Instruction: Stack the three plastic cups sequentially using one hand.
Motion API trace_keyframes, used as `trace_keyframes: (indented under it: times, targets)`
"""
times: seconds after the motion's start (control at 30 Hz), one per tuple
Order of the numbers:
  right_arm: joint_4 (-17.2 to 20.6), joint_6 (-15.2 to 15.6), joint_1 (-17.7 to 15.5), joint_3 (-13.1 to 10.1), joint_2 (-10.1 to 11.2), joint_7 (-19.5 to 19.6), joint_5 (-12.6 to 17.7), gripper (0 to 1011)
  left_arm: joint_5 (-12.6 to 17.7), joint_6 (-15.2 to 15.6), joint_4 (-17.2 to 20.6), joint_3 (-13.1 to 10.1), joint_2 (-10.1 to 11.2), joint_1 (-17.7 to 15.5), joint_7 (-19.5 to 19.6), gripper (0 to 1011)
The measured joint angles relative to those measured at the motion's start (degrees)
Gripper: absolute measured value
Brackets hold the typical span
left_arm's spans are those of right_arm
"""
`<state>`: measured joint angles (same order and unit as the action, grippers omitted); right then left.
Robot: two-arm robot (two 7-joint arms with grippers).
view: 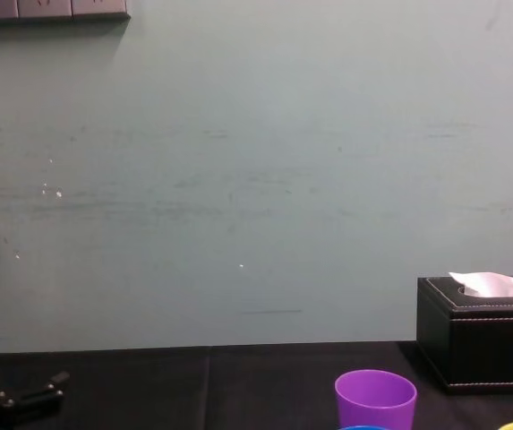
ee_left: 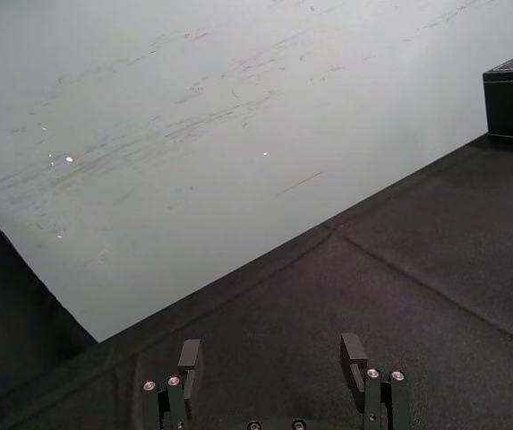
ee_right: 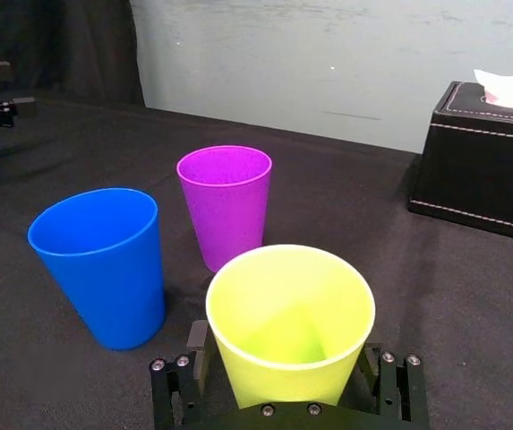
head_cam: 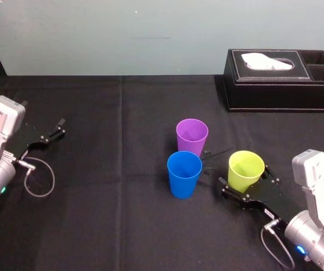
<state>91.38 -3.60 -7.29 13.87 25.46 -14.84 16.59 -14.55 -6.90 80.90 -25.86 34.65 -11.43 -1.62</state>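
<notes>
Right claw point(head_cam: 246, 182) open around yellow-green cup point(head_cam: 245, 168) — blue cup point(head_cam: 184, 175) beside, purple cup point(head_cam: 191, 137) behind, left claw point(head_cam: 60, 129) released

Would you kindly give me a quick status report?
Left hand open, parked far left. Right hand around yellow-green cup. Blue cup, purple cup unstacked. Nothing blocking.

On my feed a black tablecloth point(head_cam: 122, 226) covers the table, and a seam point(head_cam: 121, 130) runs through it from near to far, left of centre. At the far right stands a black tissue box point(head_cam: 280, 90) with pale stitching. A white tissue point(head_cam: 268, 61) pokes from its top slot, and I see two open compartments point(head_cam: 320, 63) at its right end. Behind is a pale, scuffed wall point(head_cam: 122, 34), with grey plates point(view: 50, 8) high on its left.
</notes>
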Motion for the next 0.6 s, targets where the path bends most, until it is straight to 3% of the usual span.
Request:
trace_keyframes:
  times: [0.27, 0.6]
  targets:
    - [0.1, -0.1, 0.0, 0.0, 0.1, 0.0, 0.1, 958, 0.0, 0.0, 0.0, 0.0, 0.0, 0.0, 0.0, 1011]
    - [0.1, -0.1, -0.1, 0.0, 0.1, 0.0, 0.2, 718, 0.0, 0.0, 0.0, 0.0, 0.0, 0.0, 0.0, 1011]
